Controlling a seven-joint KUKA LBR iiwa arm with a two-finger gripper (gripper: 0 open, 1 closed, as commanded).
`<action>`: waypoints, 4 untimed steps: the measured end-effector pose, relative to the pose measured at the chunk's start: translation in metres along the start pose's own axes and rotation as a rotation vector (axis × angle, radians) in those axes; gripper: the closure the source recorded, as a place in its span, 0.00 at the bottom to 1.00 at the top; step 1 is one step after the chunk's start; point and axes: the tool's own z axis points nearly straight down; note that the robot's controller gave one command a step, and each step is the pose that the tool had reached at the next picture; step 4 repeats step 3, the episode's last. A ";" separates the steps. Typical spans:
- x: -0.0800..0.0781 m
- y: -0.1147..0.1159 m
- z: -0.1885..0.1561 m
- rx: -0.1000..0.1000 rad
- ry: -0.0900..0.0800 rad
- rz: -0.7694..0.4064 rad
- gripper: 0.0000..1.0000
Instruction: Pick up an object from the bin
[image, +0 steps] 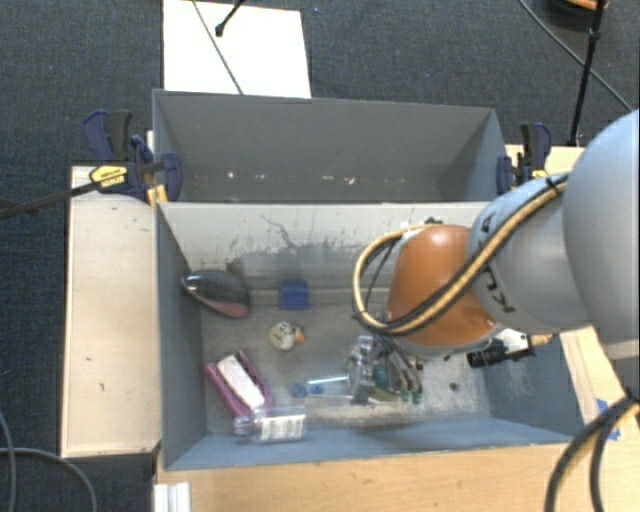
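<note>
Dark carpet lies round the grey bin (182, 340). On its floor, toward the front and about midway across, lies a small pale-blue piece (322, 386). The claw (368, 380) sits low just to its right, perhaps touching it; whether the claw is spread or pressed together I cannot tell. To do this well, I judge it should centre over the piece across its narrow side, reach the floor before closing, then lift straight. A clear bottle (272, 427) and pink box (236, 386) lie near on the left, best avoided. A small ball (286, 336), blue block (293, 294) and dark oval thing (215, 292) lie farther back.
</note>
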 end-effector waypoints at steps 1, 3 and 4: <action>0.000 0.000 0.000 0.000 0.000 0.000 1.00; 0.007 0.031 -0.158 0.000 -0.003 -0.038 1.00; 0.007 0.031 -0.158 0.000 -0.003 -0.038 1.00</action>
